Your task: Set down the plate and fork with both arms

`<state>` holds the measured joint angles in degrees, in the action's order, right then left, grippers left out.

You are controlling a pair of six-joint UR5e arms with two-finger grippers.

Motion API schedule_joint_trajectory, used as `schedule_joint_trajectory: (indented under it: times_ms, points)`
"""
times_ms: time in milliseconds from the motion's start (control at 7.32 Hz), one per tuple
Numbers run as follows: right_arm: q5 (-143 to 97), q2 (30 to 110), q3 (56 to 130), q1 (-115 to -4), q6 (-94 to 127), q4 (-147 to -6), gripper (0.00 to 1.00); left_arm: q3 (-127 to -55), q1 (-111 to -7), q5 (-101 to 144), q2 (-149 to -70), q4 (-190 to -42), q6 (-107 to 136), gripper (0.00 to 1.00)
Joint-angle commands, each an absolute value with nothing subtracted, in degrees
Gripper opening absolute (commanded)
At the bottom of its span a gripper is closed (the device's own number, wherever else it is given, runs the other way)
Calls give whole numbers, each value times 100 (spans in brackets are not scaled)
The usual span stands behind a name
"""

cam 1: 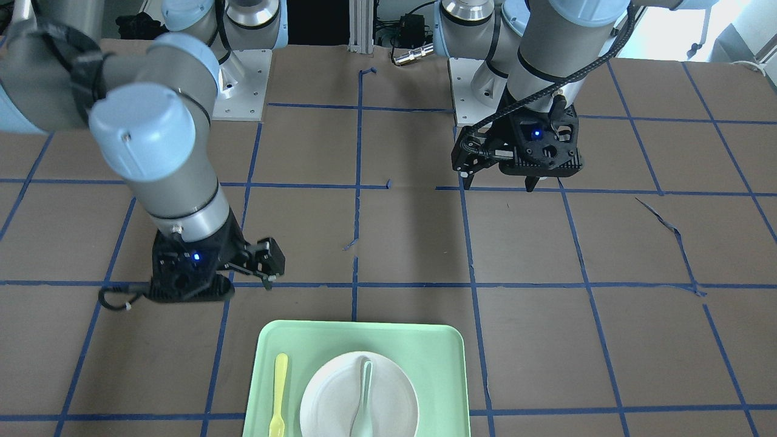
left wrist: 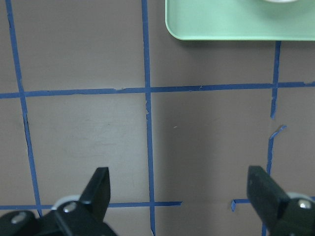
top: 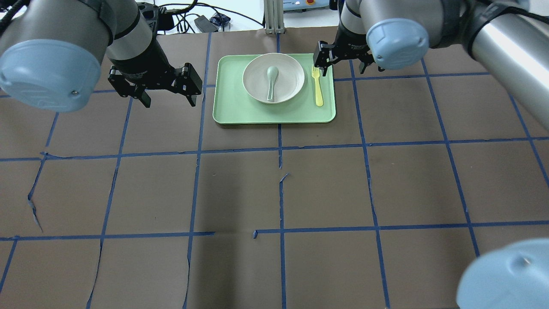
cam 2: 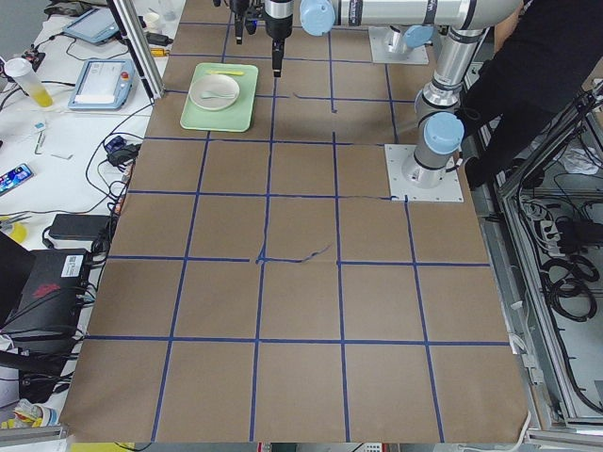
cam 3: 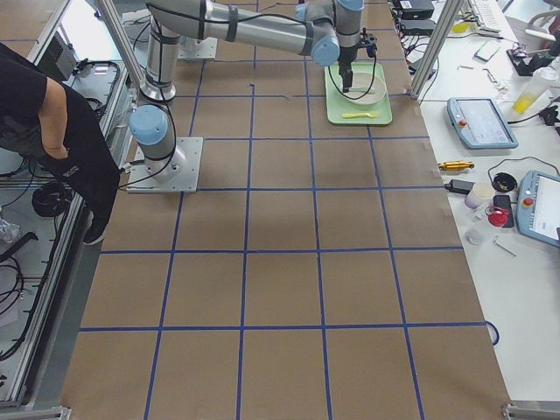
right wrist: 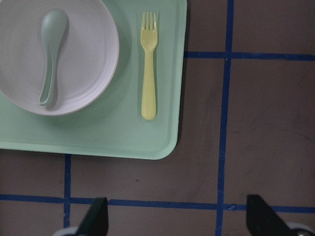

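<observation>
Lying on the rectangular mint-green tray [top: 240, 112], the round off-white plate [top: 292, 80] and slim yellow plastic fork [top: 318, 88] seem placed; the left gripper [left wrist: 179, 189] and right gripper [right wrist: 178, 216] hang spread, empty.

Off-white plate [top: 254, 81] and yellow fork [top: 318, 88] lie on tray [top: 240, 112].

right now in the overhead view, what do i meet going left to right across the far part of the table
left gripper → plate → fork → right gripper; left out: the spoon, which lies in the plate, and the mint-green tray under plate and fork
</observation>
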<state>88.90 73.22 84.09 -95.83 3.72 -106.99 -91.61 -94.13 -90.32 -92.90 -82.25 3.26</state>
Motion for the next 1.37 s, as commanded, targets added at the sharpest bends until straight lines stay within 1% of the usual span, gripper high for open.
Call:
schedule_joint_trajectory:
  times_ms: [0,137,273,547,1230]
  points:
    - [8903,8504,8683,-9536,387,-9609,100,-9167,-9413,-9035,-9281,-8227,316,100]
    - [8842,8786,8797,-9536,465,-9589,100,-9167,-9413,-9035,-9281,-8235,316,100]
    - [8842,8815,8963,-9527,457,-9685,100,-9176,-9413,-9035,-9273,-8235,316,100]
    - [8921,8815,9052,-9527,440,-9905,100,-9176,-9413,-9044,-9272,-8235,316,100]
    - [9123,8886,9070,-9527,483,-9817,100,-9185,-9413,-9053,-9237,-8235,316,100]
